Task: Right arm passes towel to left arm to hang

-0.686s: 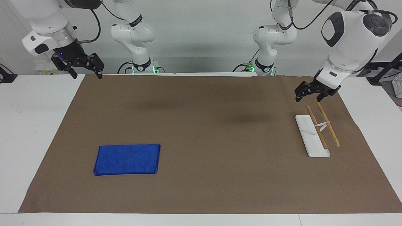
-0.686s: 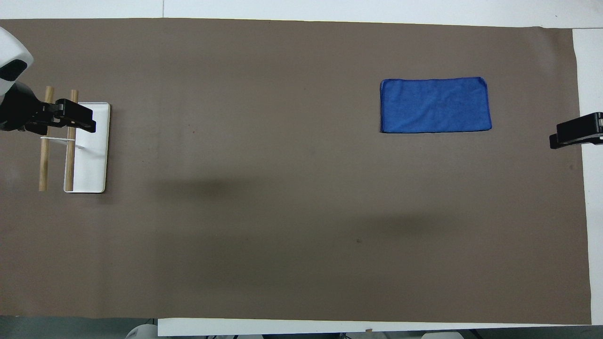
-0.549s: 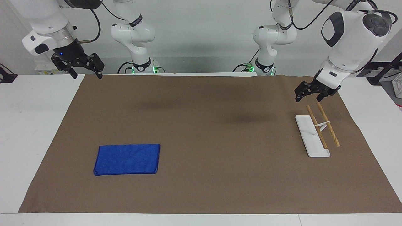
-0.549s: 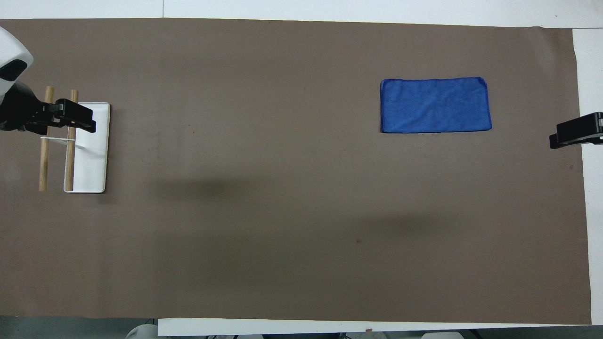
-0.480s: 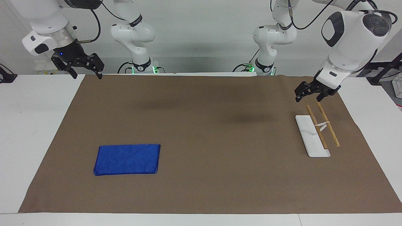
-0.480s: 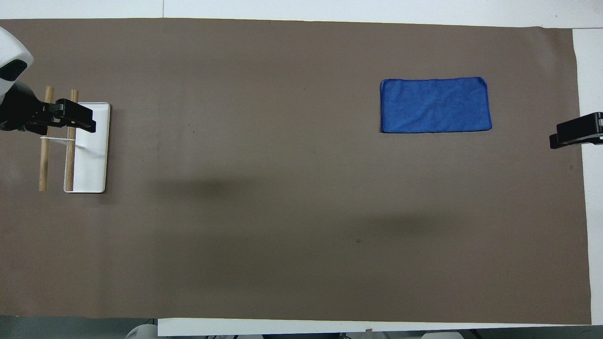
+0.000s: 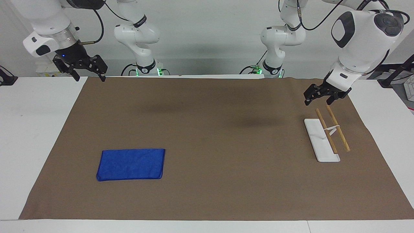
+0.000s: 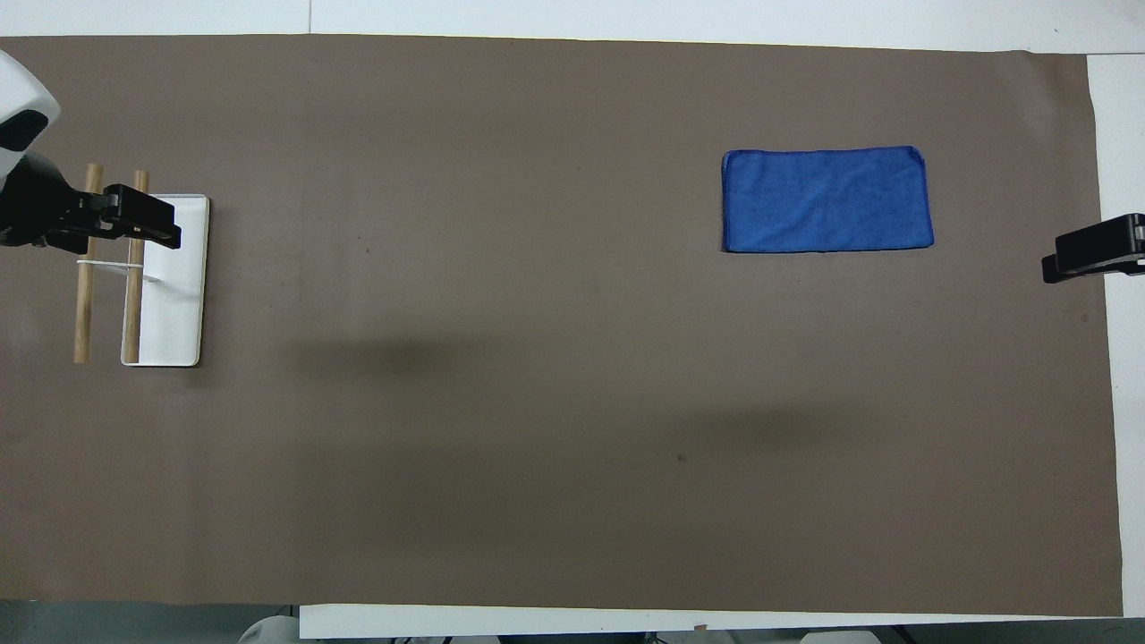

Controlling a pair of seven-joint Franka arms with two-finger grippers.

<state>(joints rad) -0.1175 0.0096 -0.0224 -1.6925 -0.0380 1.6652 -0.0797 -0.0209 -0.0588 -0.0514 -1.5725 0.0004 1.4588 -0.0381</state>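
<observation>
The blue towel (image 7: 131, 164) lies flat and folded on the brown mat toward the right arm's end of the table; it also shows in the overhead view (image 8: 827, 199). My right gripper (image 7: 90, 77) is open and empty, raised over the mat's edge at the right arm's end, well apart from the towel. My left gripper (image 7: 317, 102) is open and empty, hovering high over the rack's two wooden rods (image 7: 333, 129). In the overhead view the left gripper (image 8: 134, 224) covers part of those rods.
The rack has a white flat base (image 7: 315, 136) and stands toward the left arm's end of the table. The brown mat (image 7: 210, 129) covers most of the white table (image 7: 32, 129).
The left gripper has not moved. The towel and the rack have not moved.
</observation>
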